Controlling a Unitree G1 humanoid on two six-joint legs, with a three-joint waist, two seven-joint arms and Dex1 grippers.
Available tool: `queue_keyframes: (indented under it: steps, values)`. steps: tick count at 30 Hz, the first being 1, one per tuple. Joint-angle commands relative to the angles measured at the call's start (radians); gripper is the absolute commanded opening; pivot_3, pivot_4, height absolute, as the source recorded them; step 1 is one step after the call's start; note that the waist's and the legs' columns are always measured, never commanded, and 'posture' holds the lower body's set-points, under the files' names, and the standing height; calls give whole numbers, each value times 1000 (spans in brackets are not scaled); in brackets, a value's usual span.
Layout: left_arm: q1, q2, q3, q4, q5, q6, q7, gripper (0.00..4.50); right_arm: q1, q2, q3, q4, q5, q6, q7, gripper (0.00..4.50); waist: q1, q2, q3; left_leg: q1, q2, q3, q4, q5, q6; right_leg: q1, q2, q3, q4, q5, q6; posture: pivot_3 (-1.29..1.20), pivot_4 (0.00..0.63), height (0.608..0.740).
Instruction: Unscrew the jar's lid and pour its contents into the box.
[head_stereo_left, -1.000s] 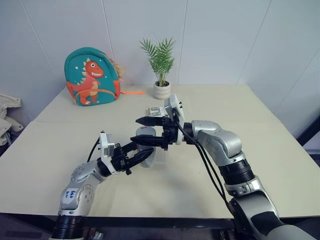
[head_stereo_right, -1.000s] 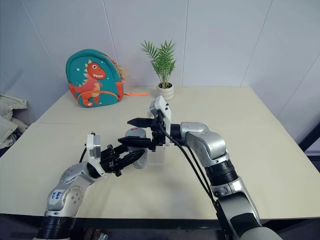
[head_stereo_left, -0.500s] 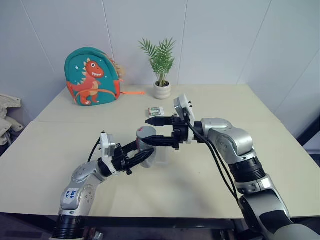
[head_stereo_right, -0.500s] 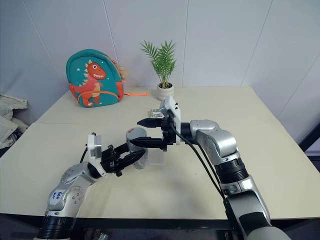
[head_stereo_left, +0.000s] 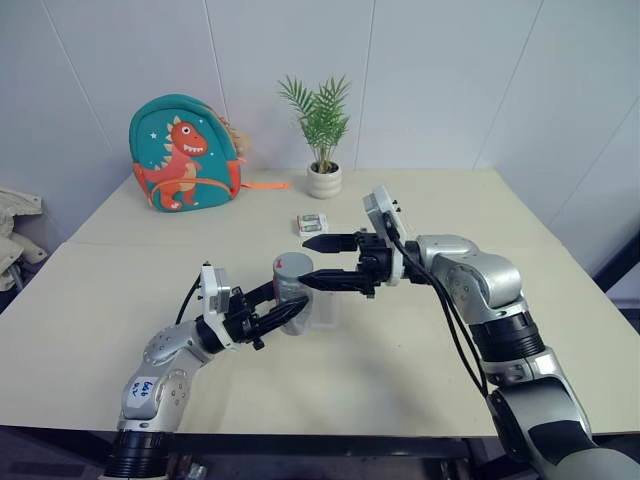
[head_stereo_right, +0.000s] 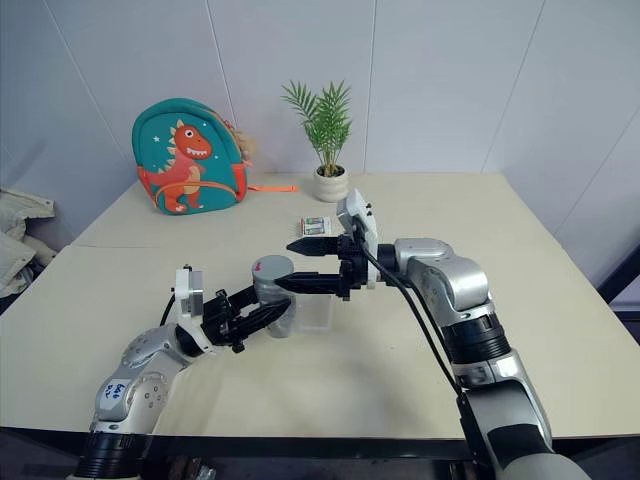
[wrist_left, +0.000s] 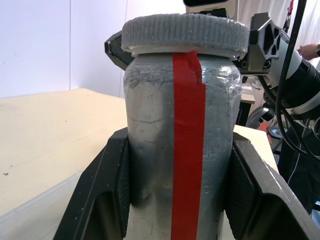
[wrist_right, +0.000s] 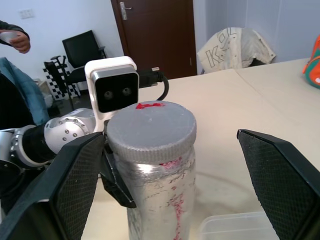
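Above table (head_stereo_left: 120, 290), one jar (head_stereo_left: 292, 290) clamped in left pincer (head_stereo_left: 285, 313), lid (head_stereo_left: 293, 264) on, right pincer (head_stereo_left: 312, 262) apart.

Left gripper (head_stereo_right: 262, 316): clamped on the jar (head_stereo_right: 273, 296), upright, lid (head_stereo_right: 271, 267) on. Right gripper (head_stereo_right: 297, 265): fingers spread, tips beside the lid, apart from it. Box (head_stereo_right: 314, 312): under the right fingers. Packet (head_stereo_right: 316, 226): beyond them.
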Motion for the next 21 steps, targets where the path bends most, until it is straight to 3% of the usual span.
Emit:
queue_keyframes:
  steps: [1, 21]
  values:
    - [-7, -2, 4, -41, -16, -23, -5, 2029, -11, -4, -37, -30, 45, 17, 17, 4448, 0, 0, 0, 0, 0, 0, 0, 0, 0, 0, 0, 0, 0, 0, 0, 0, 150, 740]
    - [-7, -2, 2, -45, -16, -22, -4, 2029, -47, 98, 14, 14, -28, -49, -24, 4448, 0, 0, 0, 0, 0, 0, 0, 0, 0, 0, 0, 0, 0, 0, 0, 0, 150, 740]
